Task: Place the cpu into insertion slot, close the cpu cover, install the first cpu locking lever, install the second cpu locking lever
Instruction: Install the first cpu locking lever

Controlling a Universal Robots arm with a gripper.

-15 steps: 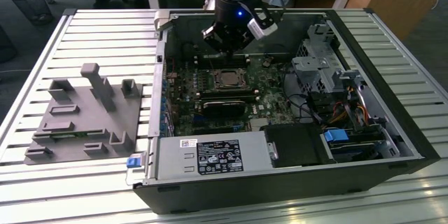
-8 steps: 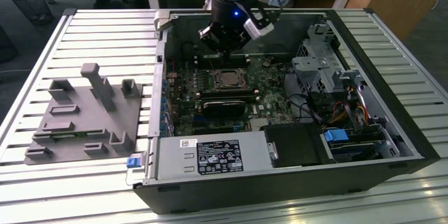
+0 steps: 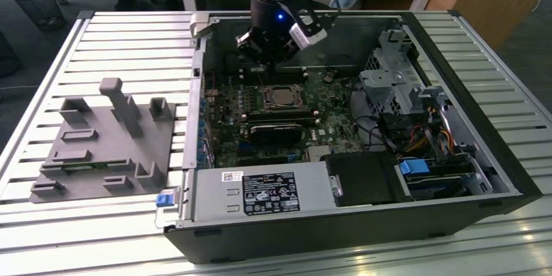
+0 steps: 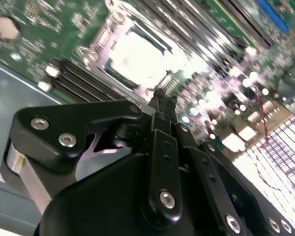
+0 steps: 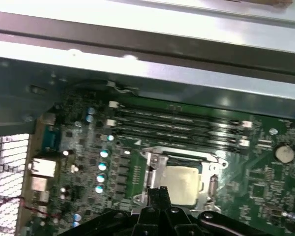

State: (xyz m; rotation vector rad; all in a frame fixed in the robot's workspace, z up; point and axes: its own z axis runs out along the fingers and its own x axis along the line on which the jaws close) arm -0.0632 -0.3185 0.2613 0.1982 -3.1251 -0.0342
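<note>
The cpu [image 3: 278,97] is a small silver-grey square lying flat in the insertion slot [image 4: 96,49] on the green board of an open computer case. In both wrist views the chip [image 4: 137,54] [image 5: 181,181] shows bright, with the thin silvery cpu cover [image 5: 151,167] lying around its edges. My gripper [image 3: 265,63] hangs above the board just beyond the socket, on the side of the long memory slots. Its black fingertips [image 4: 160,98] [image 5: 159,191] are pressed together, shut on nothing. They are close to the socket's edge and apart from the chip.
Long black memory slots [image 5: 177,125] run beside the socket. A black heatsink block [image 3: 278,132] sits on its nearer side. A power supply [image 3: 258,192], a drive cage [image 3: 397,82] and cables [image 3: 414,140] crowd the case. A grey fixture [image 3: 103,140] stands on the slatted table.
</note>
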